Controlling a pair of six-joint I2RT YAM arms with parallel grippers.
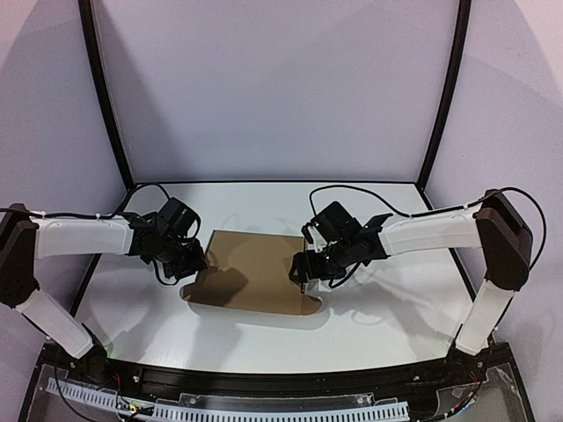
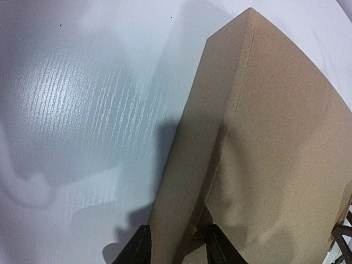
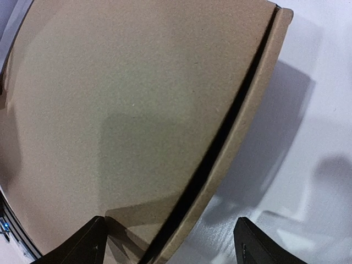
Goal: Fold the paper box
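Observation:
The paper box (image 1: 255,272) is plain brown cardboard, lying flat-topped in the middle of the table. My left gripper (image 1: 192,264) is at its left edge. In the left wrist view the fingers (image 2: 138,248) close on the folded left wall of the box (image 2: 192,181), which fills the gap between them. My right gripper (image 1: 303,268) is at the box's right edge. In the right wrist view it (image 3: 168,250) is wide open and straddles the raised right wall (image 3: 242,126), with a dark slit between that wall and the top panel (image 3: 126,110).
The white table (image 1: 369,325) lies all round the box. A black frame (image 1: 101,97) and pale walls enclose the back and sides. A rounded cardboard tab (image 1: 310,306) sticks out at the box's near right corner.

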